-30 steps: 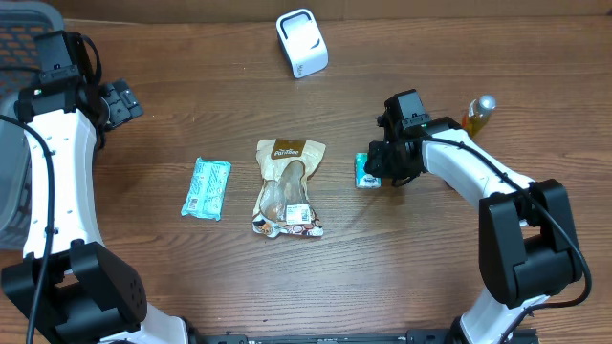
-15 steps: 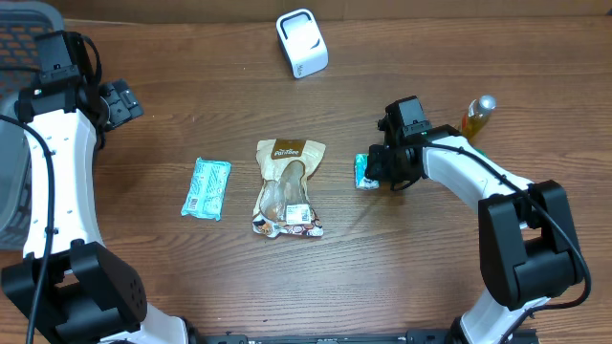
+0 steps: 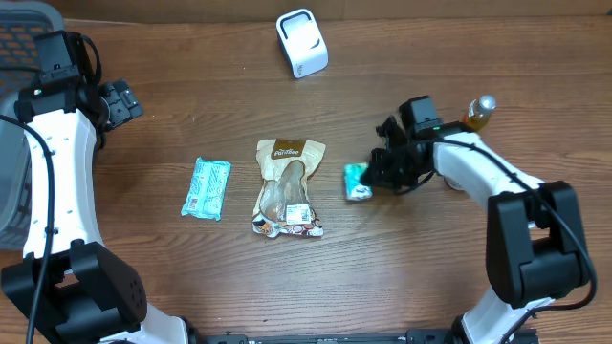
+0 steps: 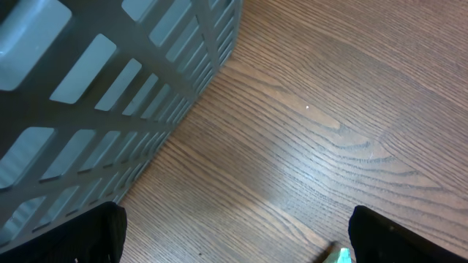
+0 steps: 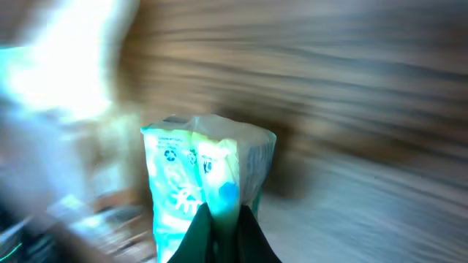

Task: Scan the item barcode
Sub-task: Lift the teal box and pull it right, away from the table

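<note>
A small teal packet (image 3: 357, 182) hangs pinched at its edge in my right gripper (image 3: 376, 175), right of the table's middle. In the right wrist view the packet (image 5: 208, 175) stands out beyond the fingertips (image 5: 197, 232), and my right gripper (image 5: 225, 219) is shut on its seam; the picture is blurred by motion. The white barcode scanner (image 3: 302, 43) stands at the far middle of the table, well apart from the packet. My left gripper (image 3: 120, 100) is open at the far left beside the basket, its fingers (image 4: 58, 237) wide apart with nothing between them.
A brown snack bag (image 3: 288, 188) and a light blue packet (image 3: 207, 188) lie flat in the middle. A small bottle (image 3: 479, 113) stands behind my right arm. A grey slatted basket (image 4: 110, 88) fills the far left corner (image 3: 24, 29).
My right gripper has shut on the teal packet and drawn it a little left and toward the front. The left arm has not moved.
</note>
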Robot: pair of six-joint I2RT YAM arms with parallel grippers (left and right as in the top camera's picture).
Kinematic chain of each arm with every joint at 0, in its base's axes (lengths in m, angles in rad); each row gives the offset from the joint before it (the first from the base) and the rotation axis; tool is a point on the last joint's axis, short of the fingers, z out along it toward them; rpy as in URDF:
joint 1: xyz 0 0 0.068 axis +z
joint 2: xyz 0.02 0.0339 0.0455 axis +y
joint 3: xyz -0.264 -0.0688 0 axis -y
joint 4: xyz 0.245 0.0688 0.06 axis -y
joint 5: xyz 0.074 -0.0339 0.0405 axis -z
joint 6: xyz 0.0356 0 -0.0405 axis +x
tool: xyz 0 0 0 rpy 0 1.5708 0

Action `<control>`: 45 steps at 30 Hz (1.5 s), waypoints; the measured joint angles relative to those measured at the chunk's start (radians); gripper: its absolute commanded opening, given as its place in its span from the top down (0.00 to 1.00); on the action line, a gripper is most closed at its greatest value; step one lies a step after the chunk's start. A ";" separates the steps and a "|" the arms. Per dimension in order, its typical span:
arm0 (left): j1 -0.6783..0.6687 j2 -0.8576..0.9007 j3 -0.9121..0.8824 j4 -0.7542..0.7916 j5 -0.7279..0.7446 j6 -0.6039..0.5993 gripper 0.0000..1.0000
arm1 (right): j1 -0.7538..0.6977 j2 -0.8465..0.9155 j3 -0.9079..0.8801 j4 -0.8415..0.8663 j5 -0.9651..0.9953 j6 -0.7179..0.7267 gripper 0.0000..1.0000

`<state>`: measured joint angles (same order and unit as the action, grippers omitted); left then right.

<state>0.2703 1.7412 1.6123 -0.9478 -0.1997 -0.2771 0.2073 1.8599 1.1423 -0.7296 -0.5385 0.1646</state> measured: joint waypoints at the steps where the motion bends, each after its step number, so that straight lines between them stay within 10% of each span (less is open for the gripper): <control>1: 0.000 0.000 0.000 0.000 0.000 0.000 0.00 | -0.016 0.000 0.005 0.002 -0.093 -0.030 0.96; 8: 0.000 0.000 0.000 0.000 0.000 0.000 0.01 | -0.127 -0.049 0.015 -0.127 -0.652 -0.243 0.96; 17: 0.000 0.000 0.000 0.000 0.000 0.000 0.00 | -0.178 -0.200 0.018 -0.348 -0.912 -0.467 0.96; 45: 0.000 0.000 0.000 0.000 0.000 0.000 0.00 | -0.219 -0.408 0.018 -0.489 -0.992 -0.517 0.96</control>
<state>0.2703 1.7412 1.6123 -0.9478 -0.1997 -0.2771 -0.0116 1.4521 1.1603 -1.2190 -1.5307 -0.3527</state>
